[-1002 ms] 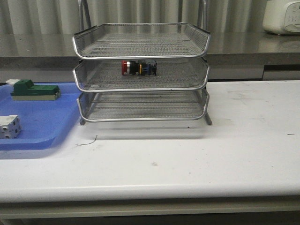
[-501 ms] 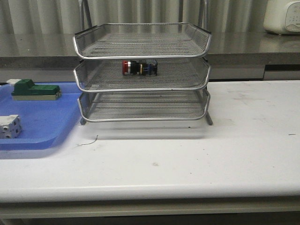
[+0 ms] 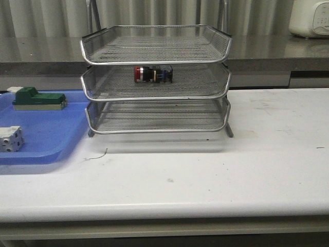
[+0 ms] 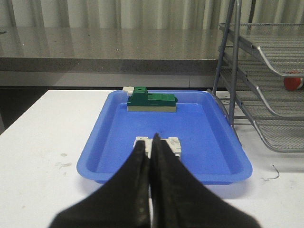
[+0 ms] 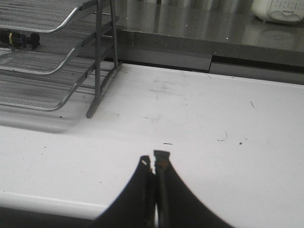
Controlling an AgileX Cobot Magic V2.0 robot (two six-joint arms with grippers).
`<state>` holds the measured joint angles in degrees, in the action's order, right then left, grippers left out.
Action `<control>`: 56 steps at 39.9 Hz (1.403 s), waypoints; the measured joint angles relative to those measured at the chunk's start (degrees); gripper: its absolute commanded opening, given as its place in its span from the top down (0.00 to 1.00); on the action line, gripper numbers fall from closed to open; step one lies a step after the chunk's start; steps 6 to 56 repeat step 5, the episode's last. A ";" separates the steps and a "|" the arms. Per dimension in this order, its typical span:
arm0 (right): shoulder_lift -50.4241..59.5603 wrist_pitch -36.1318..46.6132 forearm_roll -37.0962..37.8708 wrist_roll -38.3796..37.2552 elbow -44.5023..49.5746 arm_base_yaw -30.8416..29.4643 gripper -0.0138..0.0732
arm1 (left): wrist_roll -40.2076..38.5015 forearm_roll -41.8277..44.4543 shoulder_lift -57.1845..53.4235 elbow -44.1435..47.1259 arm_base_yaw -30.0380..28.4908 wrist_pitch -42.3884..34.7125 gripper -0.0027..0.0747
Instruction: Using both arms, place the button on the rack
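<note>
The button (image 3: 152,74), with its red head and dark body, lies on its side on the middle tier of the silver wire-mesh rack (image 3: 154,98). Its red head (image 4: 293,83) peeks out in the left wrist view, and its dark body (image 5: 19,39) shows in the right wrist view. Neither arm appears in the front view. My left gripper (image 4: 151,142) is shut and empty, hovering before the blue tray. My right gripper (image 5: 154,161) is shut and empty over bare white table, to the right of the rack (image 5: 57,52).
A flat blue tray (image 3: 56,149) sits left of the rack, holding a green block (image 3: 38,99) and a white-grey block (image 3: 9,139). A grey counter ledge (image 3: 267,51) runs behind the table. A white appliance (image 3: 309,18) stands at the back right.
The rack's middle tier with the button has not shifted since one second ago. Nothing moves.
</note>
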<state>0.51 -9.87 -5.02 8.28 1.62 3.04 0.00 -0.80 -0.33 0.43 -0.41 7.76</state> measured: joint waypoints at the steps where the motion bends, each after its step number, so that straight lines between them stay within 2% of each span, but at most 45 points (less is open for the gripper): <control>1: 0.00 0.00 0.00 0.00 0.00 0.00 0.91 | 0.00 0.00 0.00 0.00 0.00 0.00 0.99; 56: 0.00 0.00 0.00 0.00 0.00 0.00 0.91 | 0.00 0.00 0.00 0.00 0.00 0.00 0.99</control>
